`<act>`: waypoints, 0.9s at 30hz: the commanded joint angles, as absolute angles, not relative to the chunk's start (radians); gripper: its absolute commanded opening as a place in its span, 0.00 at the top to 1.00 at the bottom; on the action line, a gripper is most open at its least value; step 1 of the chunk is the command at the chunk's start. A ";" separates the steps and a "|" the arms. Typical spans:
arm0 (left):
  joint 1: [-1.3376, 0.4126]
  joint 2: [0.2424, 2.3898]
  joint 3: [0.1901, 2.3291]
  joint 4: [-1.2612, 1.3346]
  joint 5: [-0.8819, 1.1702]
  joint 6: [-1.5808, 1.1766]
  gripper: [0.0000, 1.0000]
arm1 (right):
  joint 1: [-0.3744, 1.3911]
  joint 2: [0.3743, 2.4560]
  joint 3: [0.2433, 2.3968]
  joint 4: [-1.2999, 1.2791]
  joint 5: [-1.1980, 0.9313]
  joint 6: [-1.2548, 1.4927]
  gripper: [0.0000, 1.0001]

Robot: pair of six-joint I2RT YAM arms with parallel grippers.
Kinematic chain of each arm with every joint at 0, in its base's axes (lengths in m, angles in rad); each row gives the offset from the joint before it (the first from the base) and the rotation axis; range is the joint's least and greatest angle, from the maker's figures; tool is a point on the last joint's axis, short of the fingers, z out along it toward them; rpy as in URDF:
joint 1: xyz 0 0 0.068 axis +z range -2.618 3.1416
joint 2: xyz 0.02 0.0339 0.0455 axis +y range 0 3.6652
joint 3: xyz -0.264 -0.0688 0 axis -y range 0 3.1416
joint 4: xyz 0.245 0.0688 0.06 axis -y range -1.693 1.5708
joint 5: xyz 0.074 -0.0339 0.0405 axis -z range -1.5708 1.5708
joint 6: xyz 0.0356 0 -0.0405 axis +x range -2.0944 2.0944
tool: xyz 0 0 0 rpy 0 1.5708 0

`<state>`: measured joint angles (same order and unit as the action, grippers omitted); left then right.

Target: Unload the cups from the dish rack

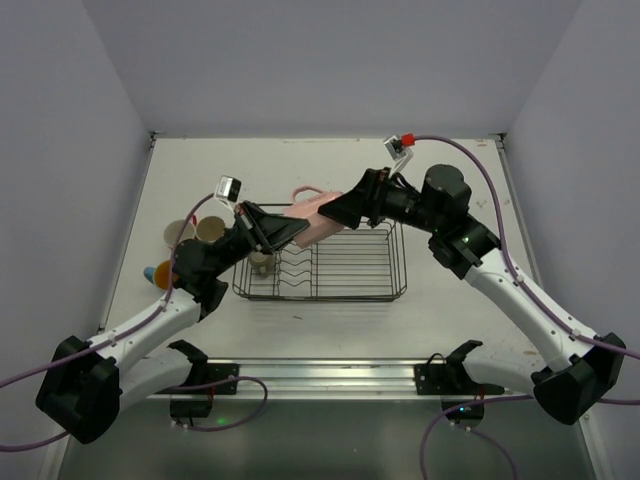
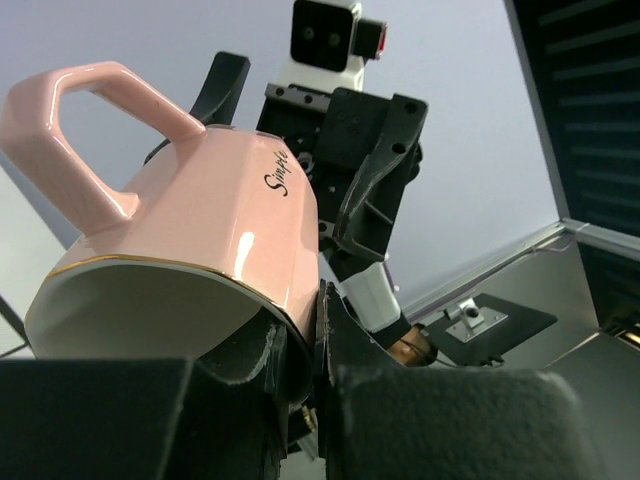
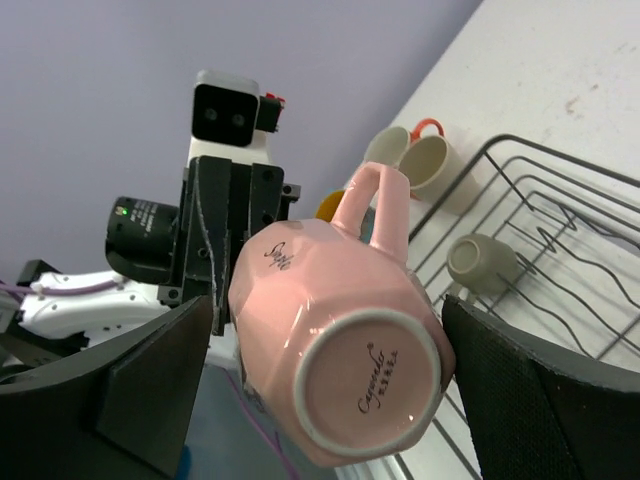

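Note:
A pink cup [image 1: 318, 218] hangs on its side over the middle of the back edge of the black wire dish rack [image 1: 320, 297], between the two grippers. My left gripper [image 1: 290, 232] is shut on its rim [image 2: 318, 310], one finger inside the cup [image 2: 200, 210] and one outside. My right gripper [image 1: 335, 212] is open, its pads [image 3: 160, 380] standing either side of the cup's base [image 3: 340, 340]. A small olive-grey cup [image 1: 261, 262] lies in the rack's left end [image 3: 480, 262].
Other cups stand on the table left of the rack: a beige one [image 1: 210, 229], one beside it [image 1: 178, 233], and an orange one [image 1: 163, 272] nearer the front. The rack's upright dividers [image 1: 300, 268] stand just below the grippers.

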<state>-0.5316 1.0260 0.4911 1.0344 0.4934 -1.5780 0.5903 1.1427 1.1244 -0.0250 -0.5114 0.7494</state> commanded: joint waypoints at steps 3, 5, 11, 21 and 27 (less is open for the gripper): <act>-0.546 1.032 0.526 1.019 0.575 -1.516 1.00 | 0.588 1.128 1.175 -0.055 -0.503 0.687 0.01; -0.548 1.023 0.520 1.019 0.581 -1.517 1.00 | 0.577 1.115 1.167 -0.055 -0.497 0.684 0.01; -0.538 0.964 0.544 0.830 0.603 -1.447 1.00 | 0.535 1.072 1.195 -0.176 -0.389 0.652 0.01; -0.263 0.839 0.935 -0.082 0.637 -0.912 1.00 | 0.514 0.971 1.213 -0.386 -0.186 0.526 0.01; -0.195 0.931 1.219 -0.584 0.395 -0.617 1.00 | 0.514 0.945 1.198 -0.419 -0.189 0.511 0.01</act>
<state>-0.2081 0.9146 1.0817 -0.3115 0.4892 -0.8436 0.5163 0.9577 1.1812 -0.3866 -0.2169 0.5476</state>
